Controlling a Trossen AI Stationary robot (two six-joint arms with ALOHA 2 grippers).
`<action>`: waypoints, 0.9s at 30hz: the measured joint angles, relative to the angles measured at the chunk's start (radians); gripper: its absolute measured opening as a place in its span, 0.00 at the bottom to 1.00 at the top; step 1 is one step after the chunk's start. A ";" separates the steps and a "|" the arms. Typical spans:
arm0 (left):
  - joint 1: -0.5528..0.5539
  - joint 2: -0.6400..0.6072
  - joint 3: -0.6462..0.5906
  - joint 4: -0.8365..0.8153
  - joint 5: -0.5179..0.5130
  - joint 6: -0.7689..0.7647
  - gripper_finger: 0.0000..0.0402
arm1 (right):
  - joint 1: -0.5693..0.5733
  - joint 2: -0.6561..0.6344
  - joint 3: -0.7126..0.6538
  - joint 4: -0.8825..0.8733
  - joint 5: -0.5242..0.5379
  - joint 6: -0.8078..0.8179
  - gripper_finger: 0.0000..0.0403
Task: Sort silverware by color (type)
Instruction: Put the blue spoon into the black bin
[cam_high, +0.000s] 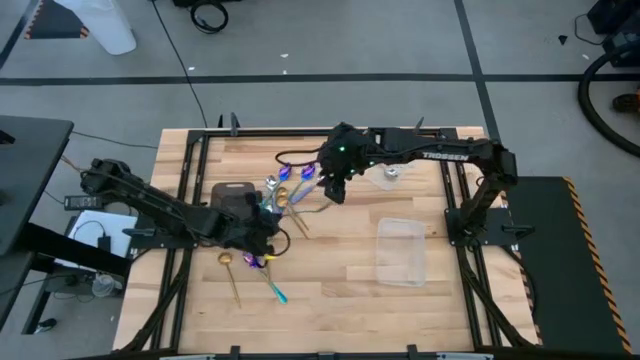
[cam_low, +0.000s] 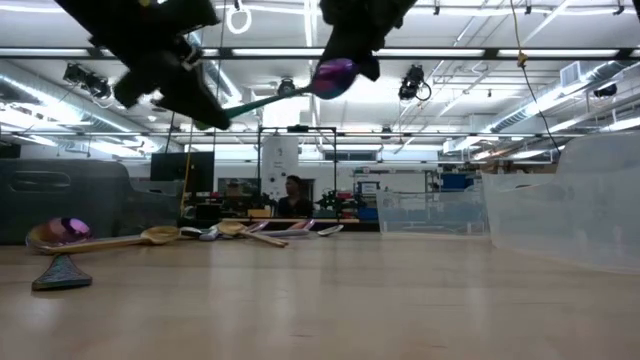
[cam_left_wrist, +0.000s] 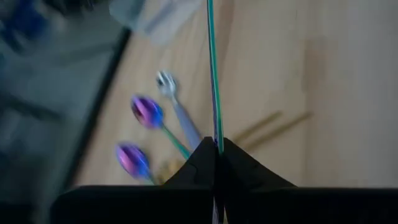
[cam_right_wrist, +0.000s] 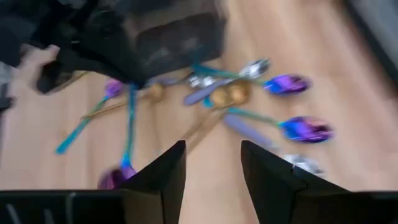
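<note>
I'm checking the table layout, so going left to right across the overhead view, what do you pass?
Dark grey tray → left gripper holding a teal-handled spoon → spoon cluster → right gripper → clear container.

The tabletop (cam_high: 340, 270) is pale, matt wood planks. The spoons (cam_high: 290, 190) are glossy, mirror-bright metal in gold, silver and iridescent purple. The container (cam_high: 402, 252) is clear, smooth plastic. The tray (cam_high: 232, 190) looks matt dark grey.
</note>
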 joint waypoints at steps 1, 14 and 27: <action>-0.007 -0.021 0.000 -0.044 0.012 -0.073 0.03 | 0.000 -0.012 0.000 0.004 0.031 -0.008 0.40; -0.176 -0.167 0.000 -0.562 0.099 -0.920 0.05 | 0.025 -0.069 -0.087 0.245 0.178 -0.116 0.40; -0.441 -0.163 0.000 -0.834 0.176 -1.519 0.04 | -0.023 -0.069 -0.149 0.309 0.178 -0.133 0.40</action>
